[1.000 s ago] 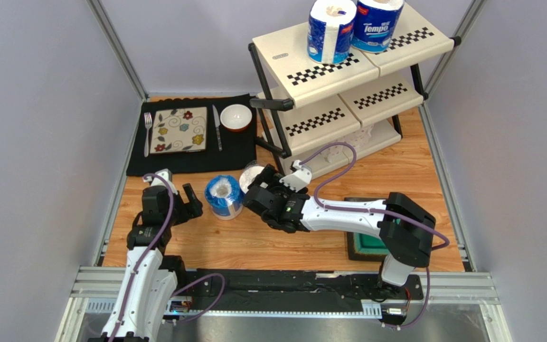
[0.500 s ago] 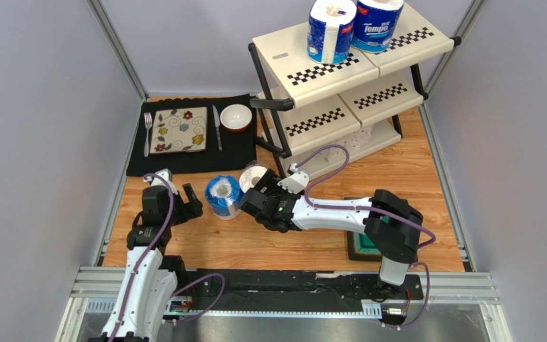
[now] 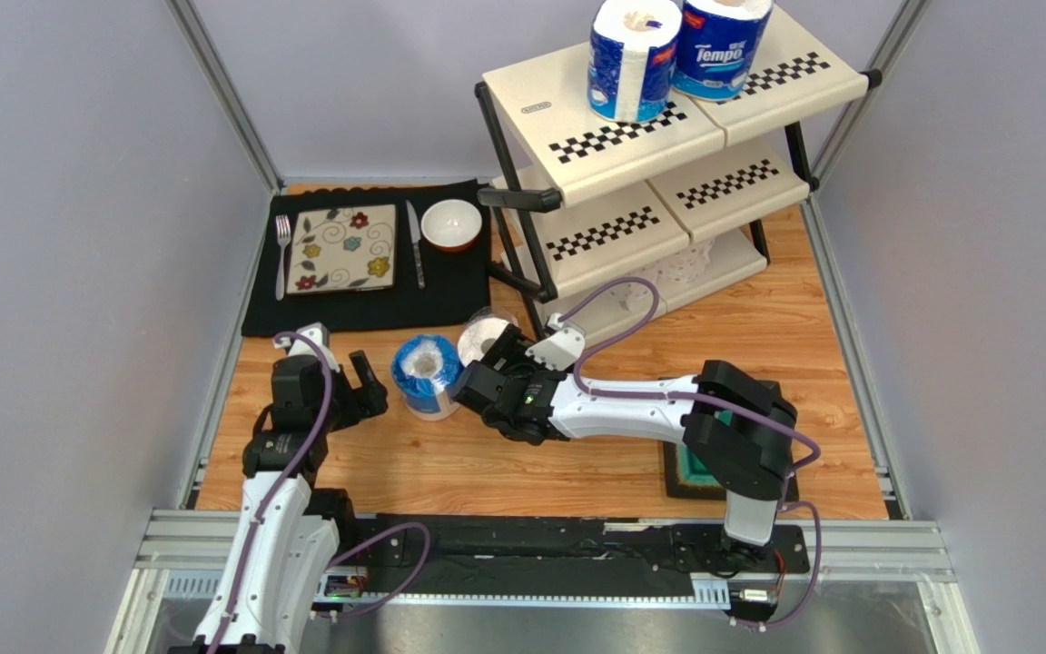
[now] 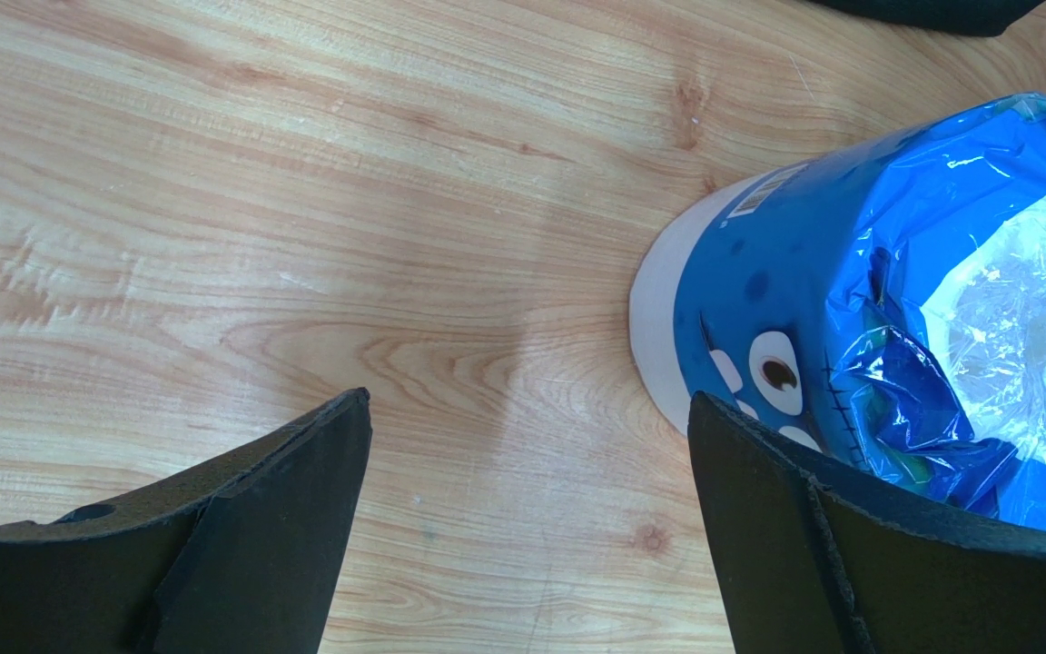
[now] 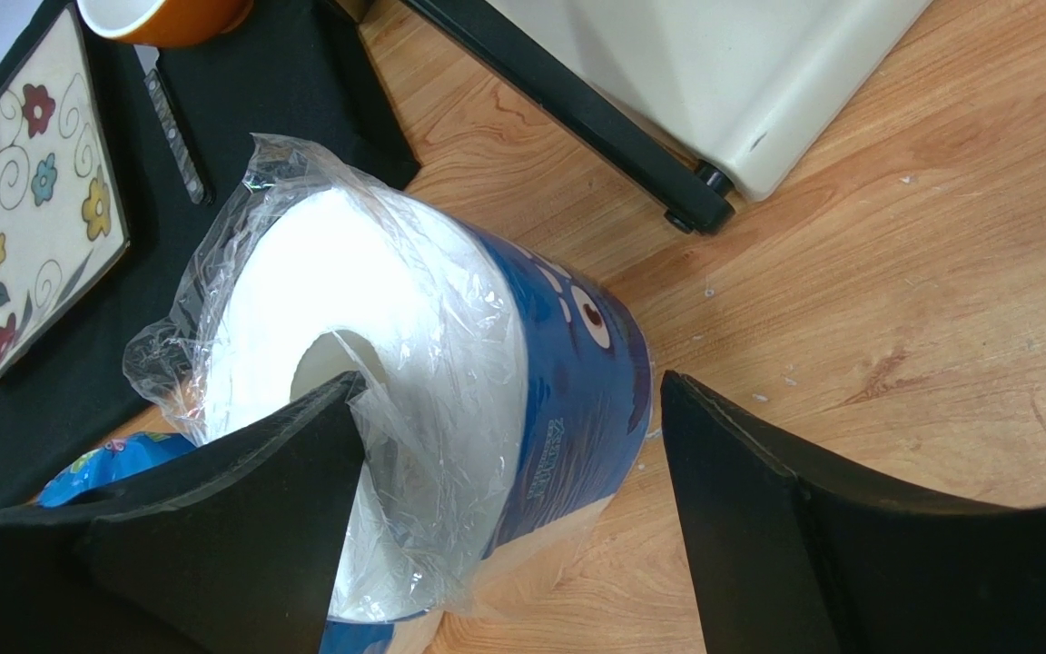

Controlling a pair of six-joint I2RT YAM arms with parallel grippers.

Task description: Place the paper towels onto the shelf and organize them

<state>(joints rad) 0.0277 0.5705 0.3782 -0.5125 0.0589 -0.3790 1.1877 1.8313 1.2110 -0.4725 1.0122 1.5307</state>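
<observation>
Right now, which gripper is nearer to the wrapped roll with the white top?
Right. The right gripper straddles the white-topped roll's wall, one finger at the core hole, the other outside; the left gripper sits beyond the blue-topped roll, farther left.

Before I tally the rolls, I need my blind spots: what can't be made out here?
- Overhead view: the right arm covers most of the roll beside the shelf, and most of the green tray.
- Overhead view: the shelf's top tier shades its lower tiers; contents unclear.
- Right wrist view: whether the jaws press that roll's wall or only flank it.
- Left wrist view: the blue roll runs off the right edge.
</observation>
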